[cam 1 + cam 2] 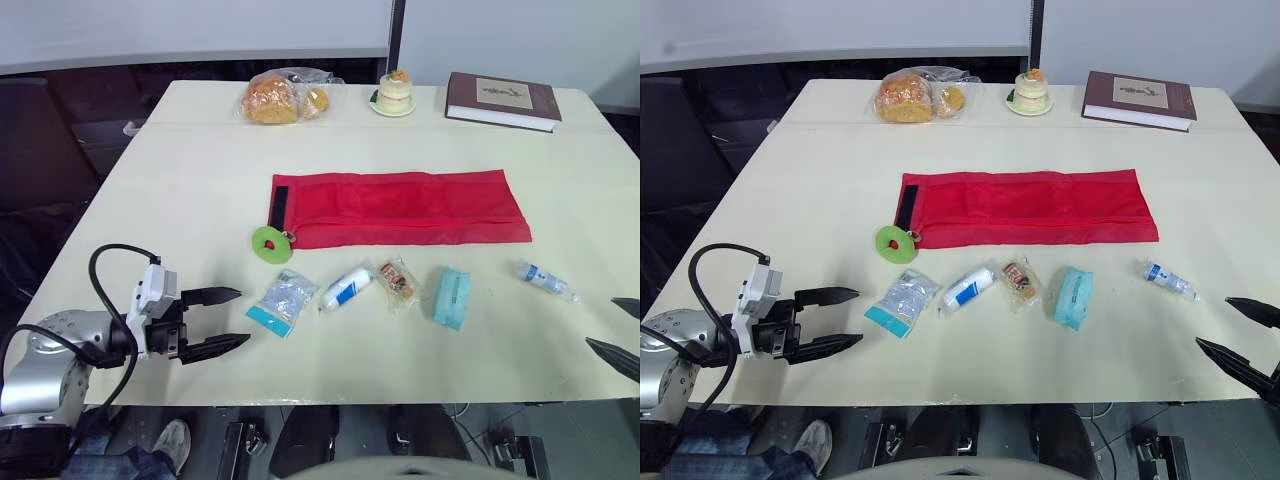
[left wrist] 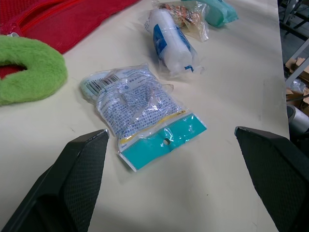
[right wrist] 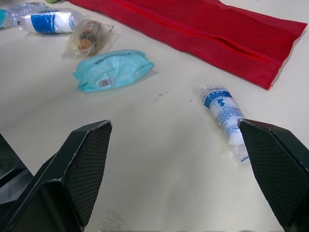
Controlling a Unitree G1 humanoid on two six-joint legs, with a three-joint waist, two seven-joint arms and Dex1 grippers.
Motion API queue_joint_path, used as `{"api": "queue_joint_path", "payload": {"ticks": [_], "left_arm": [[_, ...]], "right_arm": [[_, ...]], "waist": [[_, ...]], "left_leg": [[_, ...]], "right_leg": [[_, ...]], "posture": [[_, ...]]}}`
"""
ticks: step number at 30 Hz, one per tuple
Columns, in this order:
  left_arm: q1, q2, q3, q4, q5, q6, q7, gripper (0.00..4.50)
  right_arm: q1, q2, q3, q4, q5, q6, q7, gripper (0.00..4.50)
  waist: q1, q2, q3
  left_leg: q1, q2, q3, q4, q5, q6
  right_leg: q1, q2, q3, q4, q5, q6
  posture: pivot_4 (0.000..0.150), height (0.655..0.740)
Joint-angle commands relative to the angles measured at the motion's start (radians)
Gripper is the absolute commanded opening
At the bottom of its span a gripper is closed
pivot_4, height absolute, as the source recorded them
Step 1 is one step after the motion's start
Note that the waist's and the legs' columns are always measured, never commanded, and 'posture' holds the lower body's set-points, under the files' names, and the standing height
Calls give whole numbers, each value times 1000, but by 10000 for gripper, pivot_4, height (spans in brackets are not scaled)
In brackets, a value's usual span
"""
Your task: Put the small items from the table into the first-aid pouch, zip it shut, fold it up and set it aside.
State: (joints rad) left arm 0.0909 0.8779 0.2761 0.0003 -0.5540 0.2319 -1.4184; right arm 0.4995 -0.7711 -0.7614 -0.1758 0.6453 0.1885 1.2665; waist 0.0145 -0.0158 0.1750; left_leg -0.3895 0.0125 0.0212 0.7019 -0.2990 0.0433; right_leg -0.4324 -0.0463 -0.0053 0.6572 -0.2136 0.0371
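Note:
A red first-aid pouch lies flat and unfolded mid-table, with a green fluffy ring at its left end. In front of it lie a clear packet with a teal header, a white-and-blue roll, a small clear packet with brown contents, a teal mask pack and a small blue-and-white tube. My left gripper stands open just left of the teal-header packet. At the table's front right, my right gripper is open, short of the tube.
Along the far edge stand a bag of bread, a small cake on a plate and a brown book. The table's front edge runs just under both grippers.

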Motion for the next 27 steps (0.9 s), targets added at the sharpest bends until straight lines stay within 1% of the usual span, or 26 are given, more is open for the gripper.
{"api": "queue_joint_path", "payload": {"ticks": [1, 12, 20, 23, 27], "left_arm": [[4, 2, 26, -34, -16, -15, -5, 45000], [46, 5, 54, -55, -32, -11, -3, 45000], [61, 2, 61, -75, -46, 7, 9, 45000], [38, -3, 58, -64, -52, 18, 27, 45000], [-27, -15, 41, -46, -63, 80, 79, 45000]], "right_arm": [[-4, -12, -13, -10, 9, -6, 5, 44569], [-31, -25, -8, 8, 11, 10, 27, 44569], [-39, -24, -9, -13, 30, 27, 31, 44569], [-52, -20, -2, -75, 64, 56, 11, 44569], [-89, -3, 43, -249, 150, 130, -77, 44569]], "waist": [[0, 0, 0], [0, 0, 0], [0, 0, 0], [0, 0, 0], [0, 0, 0]], "left_leg": [[0, 0, 0, 0, 0, 0], [0, 0, 0, 0, 0, 0], [0, 0, 0, 0, 0, 0], [0, 0, 0, 0, 0, 0], [0, 0, 0, 0, 0, 0]], "right_leg": [[0, 0, 0, 0, 0, 0], [0, 0, 0, 0, 0, 0], [0, 0, 0, 0, 0, 0], [0, 0, 0, 0, 0, 0], [0, 0, 0, 0, 0, 0]], "posture": [[1500, 7289], [1500, 7289], [1500, 7289], [1500, 7289], [1500, 7289]]}}
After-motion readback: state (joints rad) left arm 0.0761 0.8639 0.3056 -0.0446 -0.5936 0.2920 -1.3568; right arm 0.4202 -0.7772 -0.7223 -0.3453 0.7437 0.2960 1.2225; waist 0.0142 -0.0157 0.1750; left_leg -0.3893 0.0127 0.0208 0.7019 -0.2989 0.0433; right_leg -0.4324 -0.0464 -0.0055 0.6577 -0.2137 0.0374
